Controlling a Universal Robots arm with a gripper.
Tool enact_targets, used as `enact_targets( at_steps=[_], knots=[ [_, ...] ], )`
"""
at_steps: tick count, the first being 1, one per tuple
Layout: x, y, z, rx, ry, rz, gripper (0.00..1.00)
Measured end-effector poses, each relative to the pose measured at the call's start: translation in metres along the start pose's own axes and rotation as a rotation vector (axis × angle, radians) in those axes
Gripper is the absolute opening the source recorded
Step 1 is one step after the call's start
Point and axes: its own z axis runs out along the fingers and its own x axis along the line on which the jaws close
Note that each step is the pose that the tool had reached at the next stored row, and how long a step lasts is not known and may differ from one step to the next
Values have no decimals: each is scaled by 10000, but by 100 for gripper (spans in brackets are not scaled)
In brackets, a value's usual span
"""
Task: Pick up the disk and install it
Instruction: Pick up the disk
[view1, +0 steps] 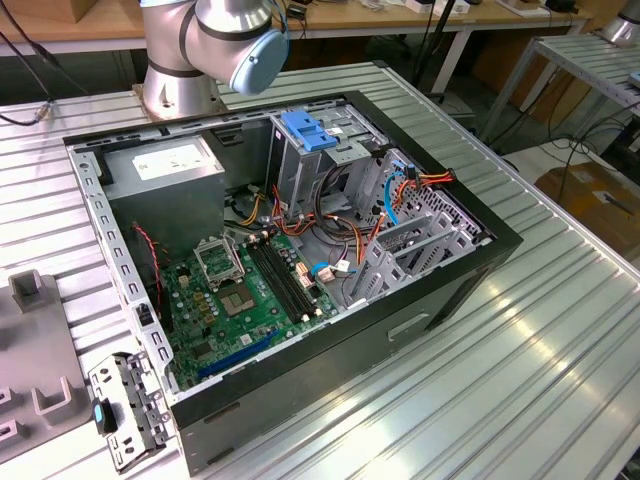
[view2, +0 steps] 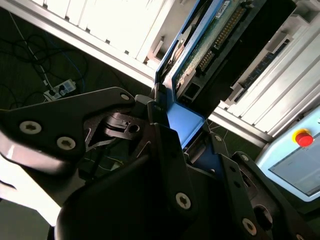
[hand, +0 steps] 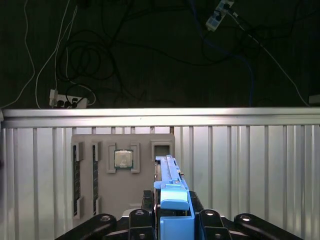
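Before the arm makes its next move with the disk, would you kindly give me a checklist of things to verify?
1. Grip on the disk: ok, its blue end tab sits between the jaws in both wrist views.
2. Clearance between the disk and the grey tray: cannot tell.
3. Computer case open: ok, its side panel is off.
4. Blue latch on the metal cage released: cannot tell.
5. Cables out of the way: not ok, loose bundles lie beside the cage and might snag.

A robotics lab. An open PC case (view1: 330, 375) sits on a ribbed metal table (view1: 540, 380) (arm (view1: 215, 40) standing on it). Power strips (hand: 67, 103) lie on the floor (hand: 150, 75)
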Motion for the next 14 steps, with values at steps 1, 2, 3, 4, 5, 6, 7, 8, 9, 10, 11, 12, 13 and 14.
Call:
enact_targets(
  at_steps=[1, 2, 3, 4, 5, 6, 7, 8, 9, 10, 11, 12, 13, 14],
  knots=[
    [0, 0, -6, 1, 0, 1, 37],
    [0, 0, -12, 0, 0, 1, 37],
    [0, 0, -16, 0, 0, 0, 37],
    [0, 0, -20, 0, 0, 0, 37],
    [0, 0, -25, 0, 0, 0, 37],
    [0, 0, -30, -1, 0, 0, 37],
    [0, 0, -33, 0, 0, 0, 37],
    [0, 0, -40, -2, 0, 0, 37],
    [0, 0, -43, -2, 0, 0, 37],
    [0, 0, -48, -3, 0, 0, 37],
    [0, 0, -51, -2, 0, 0, 37],
    [-1, 0, -53, -2, 0, 0, 37],
    [-1, 0, -53, -1, -1, 0, 37],
    [0, 0, -54, -3, 0, 0, 37]
  ],
)
